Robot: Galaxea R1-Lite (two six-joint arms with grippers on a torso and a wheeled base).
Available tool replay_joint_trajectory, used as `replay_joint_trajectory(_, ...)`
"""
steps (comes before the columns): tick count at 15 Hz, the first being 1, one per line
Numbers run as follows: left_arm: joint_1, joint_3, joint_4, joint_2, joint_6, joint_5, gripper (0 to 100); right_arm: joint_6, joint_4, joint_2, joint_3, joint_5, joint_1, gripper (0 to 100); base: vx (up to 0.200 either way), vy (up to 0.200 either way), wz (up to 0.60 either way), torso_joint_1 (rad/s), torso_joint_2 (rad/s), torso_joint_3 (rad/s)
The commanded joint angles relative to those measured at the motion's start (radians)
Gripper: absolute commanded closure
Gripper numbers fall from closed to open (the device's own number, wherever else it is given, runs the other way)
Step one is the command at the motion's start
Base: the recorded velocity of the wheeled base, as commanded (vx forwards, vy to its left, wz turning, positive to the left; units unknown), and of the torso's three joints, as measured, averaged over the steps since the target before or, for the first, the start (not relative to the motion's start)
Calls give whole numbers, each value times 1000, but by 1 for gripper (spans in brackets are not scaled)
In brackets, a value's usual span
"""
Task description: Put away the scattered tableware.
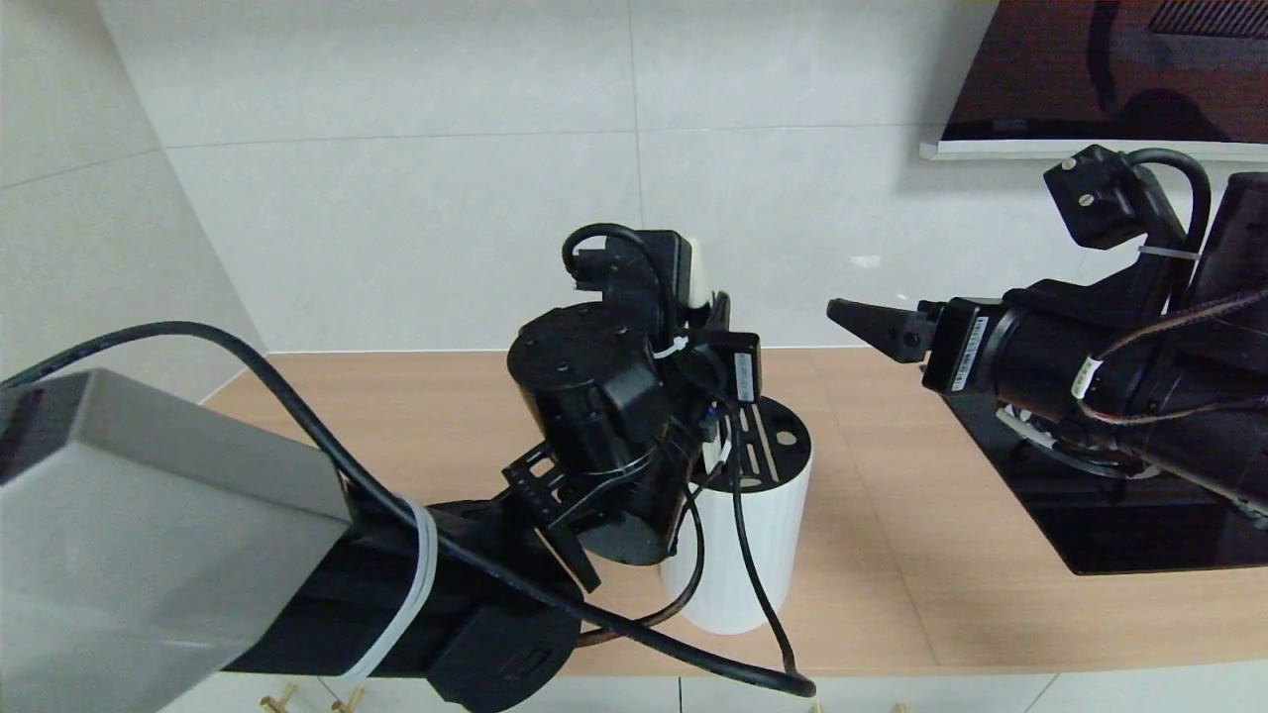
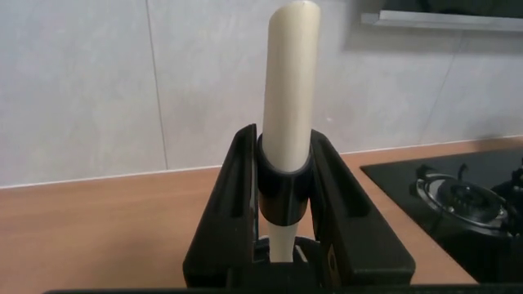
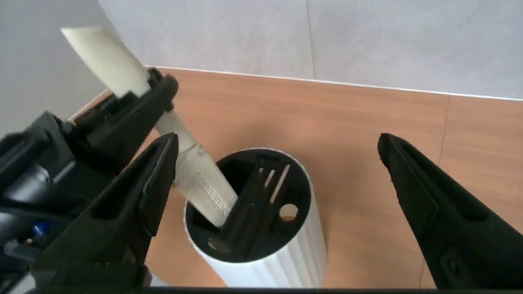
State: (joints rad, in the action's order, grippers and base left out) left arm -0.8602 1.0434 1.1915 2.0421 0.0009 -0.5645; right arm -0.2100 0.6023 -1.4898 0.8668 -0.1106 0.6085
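A white ribbed cylindrical holder (image 1: 745, 540) with a black slotted top stands on the wooden counter (image 1: 396, 406). My left gripper (image 1: 705, 322) hangs just above it, shut on a knife with a cream handle (image 1: 697, 269). In the left wrist view the fingers (image 2: 237, 188) clamp the handle (image 2: 290, 82) at its black collar. The right wrist view has the knife's pale blade (image 3: 203, 186) slanting down into the holder (image 3: 270, 245), with the left gripper (image 3: 139, 102) on the handle. My right gripper (image 3: 276, 145) is open and empty, hovering up and to the right of the holder (image 1: 877, 329).
A black cooktop (image 1: 1080, 525) with a burner (image 2: 459, 196) is set into the counter at the right. A dark range hood (image 1: 1100, 79) hangs above it. A tiled wall closes off the back and left. Bare counter lies left of the holder.
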Motion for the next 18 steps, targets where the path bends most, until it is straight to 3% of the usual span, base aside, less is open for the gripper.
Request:
replay_joint_trajectory(1, -3, -5, 2, 30, -1, 0, 100, 0, 1, 0, 0, 0, -1, 0, 0, 0, 0, 0, 0, 0)
replay_joint_trajectory(9, -42, -40, 2, 49, -5, -11, 100, 0, 1, 2, -2, 0, -1, 0, 0, 0, 0, 0, 0, 0)
replay_joint_trajectory(18, -42, -60, 2, 96, -19, -11, 100, 0, 1, -1, -8, 0, -1, 0, 0, 0, 0, 0, 0, 0)
